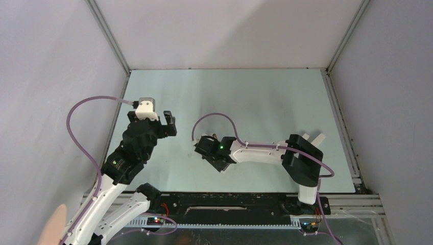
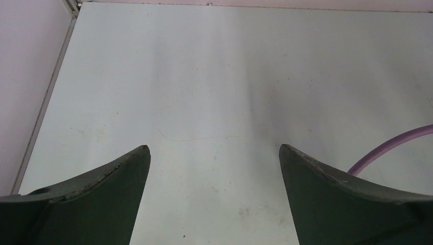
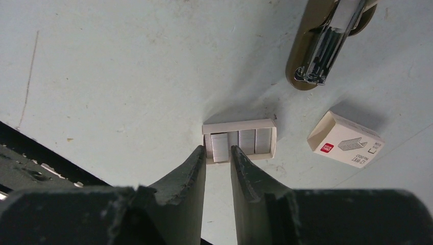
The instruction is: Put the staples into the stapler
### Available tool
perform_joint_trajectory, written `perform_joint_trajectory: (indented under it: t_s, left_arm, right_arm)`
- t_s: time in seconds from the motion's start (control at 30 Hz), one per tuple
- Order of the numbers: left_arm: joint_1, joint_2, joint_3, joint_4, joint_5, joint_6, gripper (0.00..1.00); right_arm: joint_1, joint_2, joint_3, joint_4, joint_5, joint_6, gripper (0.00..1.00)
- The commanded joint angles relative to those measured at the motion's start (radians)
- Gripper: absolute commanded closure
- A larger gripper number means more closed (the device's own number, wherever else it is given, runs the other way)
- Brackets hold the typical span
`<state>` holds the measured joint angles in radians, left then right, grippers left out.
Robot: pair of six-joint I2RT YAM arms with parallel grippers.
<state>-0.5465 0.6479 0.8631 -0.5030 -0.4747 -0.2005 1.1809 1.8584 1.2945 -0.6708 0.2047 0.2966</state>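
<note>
In the right wrist view a small white cardboard tray (image 3: pixel 239 125) lies on the table with several grey strips of staples (image 3: pixel 220 147) in it. My right gripper (image 3: pixel 218 151) has its fingertips closed in on either side of one strip at the tray's left end, and that strip sticks out over the tray's near edge. The stapler (image 3: pixel 322 45), olive-brown with its metal channel showing, lies beyond the tray to the upper right. From above, my right gripper (image 1: pixel 207 149) is at mid-table and hides the tray. My left gripper (image 2: pixel 214 153) is wide open and empty over bare table.
The white printed staple box sleeve (image 3: pixel 346 140) lies right of the tray. Two whitish elongated pieces (image 1: pixel 312 137) lie behind the right arm's elbow. A purple cable (image 2: pixel 393 145) crosses the right of the left wrist view. A pale, skin-coloured shape (image 1: pixel 52 224) shows at the bottom left.
</note>
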Motion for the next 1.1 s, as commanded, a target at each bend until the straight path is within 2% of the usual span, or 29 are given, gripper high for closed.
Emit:
perform_joint_trajectory:
  t_s: [0.0,0.7,1.07]
  left_arm:
    - [0.010,0.005,-0.007,0.024,0.004,0.013,0.00]
    - [0.014,0.007,-0.007,0.023,0.012,0.013,0.00]
    - [0.015,-0.004,0.000,0.020,0.017,0.009,0.00]
  right_arm:
    - [0.002,0.025,-0.003,0.020,-0.002,-0.012,0.74]
    - [0.002,0.079,-0.008,0.036,-0.016,-0.012,0.76]
    - [-0.006,0.002,-0.008,0.027,-0.017,-0.006,0.84]
